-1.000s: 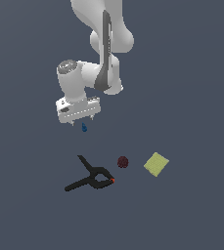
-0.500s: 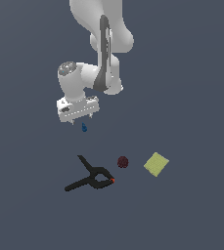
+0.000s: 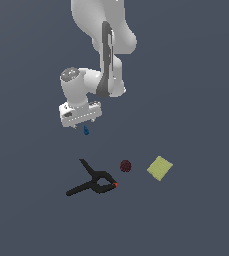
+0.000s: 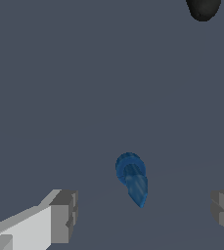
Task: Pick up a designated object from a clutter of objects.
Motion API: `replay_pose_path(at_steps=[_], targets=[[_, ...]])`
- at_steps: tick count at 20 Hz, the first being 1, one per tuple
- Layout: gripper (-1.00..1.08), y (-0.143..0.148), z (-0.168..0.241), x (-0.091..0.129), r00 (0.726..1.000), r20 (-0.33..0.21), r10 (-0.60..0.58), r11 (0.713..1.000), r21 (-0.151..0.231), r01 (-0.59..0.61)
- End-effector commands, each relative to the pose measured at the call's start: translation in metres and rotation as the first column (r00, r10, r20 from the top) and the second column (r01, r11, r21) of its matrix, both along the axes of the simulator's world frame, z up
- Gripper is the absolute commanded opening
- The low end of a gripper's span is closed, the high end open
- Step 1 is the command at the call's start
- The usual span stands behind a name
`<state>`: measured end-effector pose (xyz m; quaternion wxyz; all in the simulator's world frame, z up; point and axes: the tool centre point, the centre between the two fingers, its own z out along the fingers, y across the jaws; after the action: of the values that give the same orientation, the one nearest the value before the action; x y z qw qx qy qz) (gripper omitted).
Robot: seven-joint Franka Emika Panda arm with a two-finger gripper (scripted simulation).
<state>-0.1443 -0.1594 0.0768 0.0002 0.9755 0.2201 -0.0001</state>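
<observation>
blue and tiny, the teardrop lump [image 4: 131, 178] sits between my wide-open jaws, untouched, and closing off-centre could squirt it away toward the black clamp [image 3: 93, 182].

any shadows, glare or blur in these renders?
Exterior view: flat even light, no cast shadows under the black clamp or dark red ball, no glare. Wrist view: sharp, though the blue piece shows coarse banding; gripper fingers cropped at the edge.
</observation>
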Motion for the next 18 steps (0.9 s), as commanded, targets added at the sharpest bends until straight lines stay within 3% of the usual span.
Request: replay_pose_path(at_steps=[1,12,13,18], targets=[[1.00,0.000,-0.010,-0.001,1.000,-0.001,0.000,1.000,0.000,0.000],[1.00,0.000,-0.035,0.000,1.000,0.000,0.002,1.000,0.001,-0.002],[-1.00,0.000,-0.035,0.000,1.000,0.000,0.002,1.000,0.001,-0.002],[-1.00,0.000,-0.035,0.000,1.000,0.000,0.002,1.000,0.001,-0.002]])
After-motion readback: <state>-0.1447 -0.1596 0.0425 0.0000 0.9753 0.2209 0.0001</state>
